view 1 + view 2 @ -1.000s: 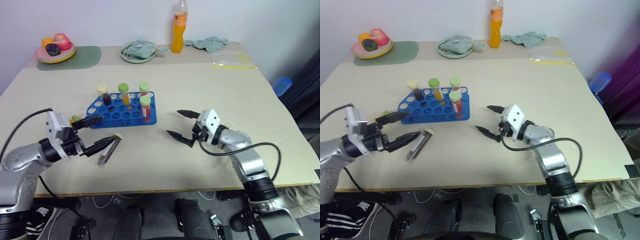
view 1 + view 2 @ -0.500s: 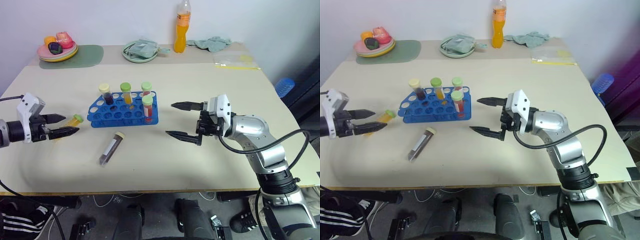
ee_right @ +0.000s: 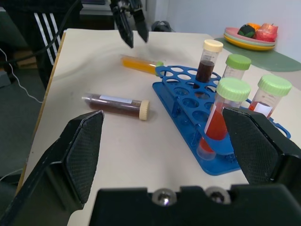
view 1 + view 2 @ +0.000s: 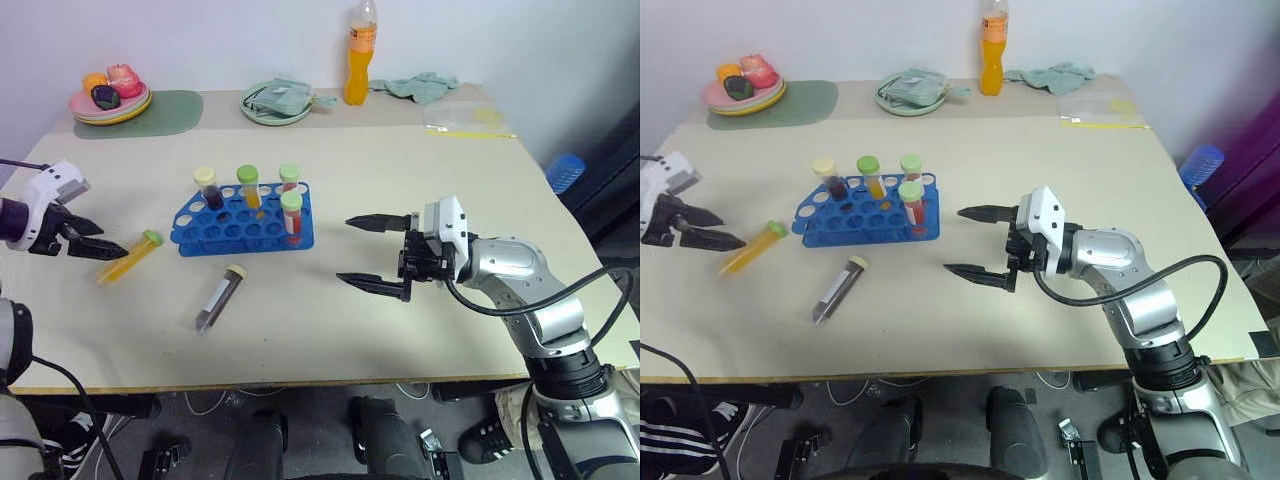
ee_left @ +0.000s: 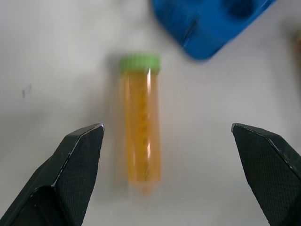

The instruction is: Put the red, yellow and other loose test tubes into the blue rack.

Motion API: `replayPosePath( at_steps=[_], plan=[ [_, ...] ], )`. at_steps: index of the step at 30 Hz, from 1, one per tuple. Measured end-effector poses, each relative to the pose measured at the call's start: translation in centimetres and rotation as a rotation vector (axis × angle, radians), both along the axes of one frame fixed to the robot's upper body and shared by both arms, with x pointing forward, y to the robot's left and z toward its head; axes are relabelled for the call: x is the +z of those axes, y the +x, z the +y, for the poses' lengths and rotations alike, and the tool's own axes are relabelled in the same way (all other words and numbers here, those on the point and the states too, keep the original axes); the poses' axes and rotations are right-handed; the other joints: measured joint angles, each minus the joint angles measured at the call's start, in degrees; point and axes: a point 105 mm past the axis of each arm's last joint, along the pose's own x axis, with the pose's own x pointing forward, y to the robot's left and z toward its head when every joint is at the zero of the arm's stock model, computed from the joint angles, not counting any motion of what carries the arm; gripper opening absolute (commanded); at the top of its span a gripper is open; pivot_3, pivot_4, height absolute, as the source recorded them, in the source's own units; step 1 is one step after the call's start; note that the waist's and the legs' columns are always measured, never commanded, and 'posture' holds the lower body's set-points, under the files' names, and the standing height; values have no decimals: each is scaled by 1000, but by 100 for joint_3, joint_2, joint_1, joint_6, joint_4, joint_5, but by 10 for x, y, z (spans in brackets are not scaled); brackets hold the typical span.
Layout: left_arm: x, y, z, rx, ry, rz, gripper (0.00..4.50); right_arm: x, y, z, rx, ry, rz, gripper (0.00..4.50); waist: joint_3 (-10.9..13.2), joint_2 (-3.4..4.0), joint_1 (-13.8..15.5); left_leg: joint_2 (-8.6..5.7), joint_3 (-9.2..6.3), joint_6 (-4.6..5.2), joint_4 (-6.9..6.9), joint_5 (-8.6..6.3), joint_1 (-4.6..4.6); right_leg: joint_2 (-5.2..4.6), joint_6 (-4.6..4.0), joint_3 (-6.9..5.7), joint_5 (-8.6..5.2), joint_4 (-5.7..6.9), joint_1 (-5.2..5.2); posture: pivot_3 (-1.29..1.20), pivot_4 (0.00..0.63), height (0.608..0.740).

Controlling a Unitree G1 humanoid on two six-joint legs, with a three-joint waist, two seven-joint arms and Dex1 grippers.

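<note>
My left gripper [image 4: 95, 244] hangs wide open and empty over the yellow tube [image 4: 128, 257] near the table's [image 4: 450, 160] left edge. My right gripper [image 4: 372, 252], equally spread, holds nothing. The dark tube [image 4: 219, 298] lies toward the front edge, just before the blue rack [image 4: 245, 225].

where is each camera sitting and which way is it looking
Eye views: on the head, looking forward and down over the table; both arms show, blue rack between them.
Left wrist view: looks down between the open left gripper at the yellow tube.
Right wrist view: looks along the open right gripper toward the rack.
Shared: rack and yellow tube.
</note>
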Motion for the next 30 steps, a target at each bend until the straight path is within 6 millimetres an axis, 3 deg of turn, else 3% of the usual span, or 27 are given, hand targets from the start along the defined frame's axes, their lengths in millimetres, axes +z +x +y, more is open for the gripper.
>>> replayPosePath(
  at_steps=[8,18,21,26,27,30],
  plan=[
    [-21,13,-1,59,68,-12,4500,-1,-2,0,-24,12,9,4448,-3,-14,7,-1,-3,0,15,0,-3,-1,2,-1,0,14,0,0,150,740],
    [-44,23,-22,47,19,14,4500,1,-2,-1,-58,20,3,4448,-3,-14,-1,-1,-4,0,22,0,-1,-2,-1,-1,2,25,0,0,150,740],
    [-51,19,-19,58,25,39,3641,1,-2,-3,-68,20,3,4500,-3,-14,-6,-1,-4,0,22,0,0,-2,-3,-1,3,27,0,0,150,740],
    [-52,15,-18,63,30,71,1066,2,-1,-5,-75,20,-1,4500,-4,-14,1,-3,-4,0,24,-1,1,-2,-2,0,3,27,1,0,150,740],
    [-52,15,-17,64,32,71,776,2,-1,-5,-75,20,-2,4500,-4,-14,1,-3,-4,0,24,-1,1,-2,-3,0,3,28,1,0,150,740],
    [-52,15,-15,74,34,62,772,2,0,-5,-78,20,-5,4500,-4,-14,-7,-3,-4,0,24,-1,3,-2,-3,0,3,29,1,0,150,740]
  ],
)
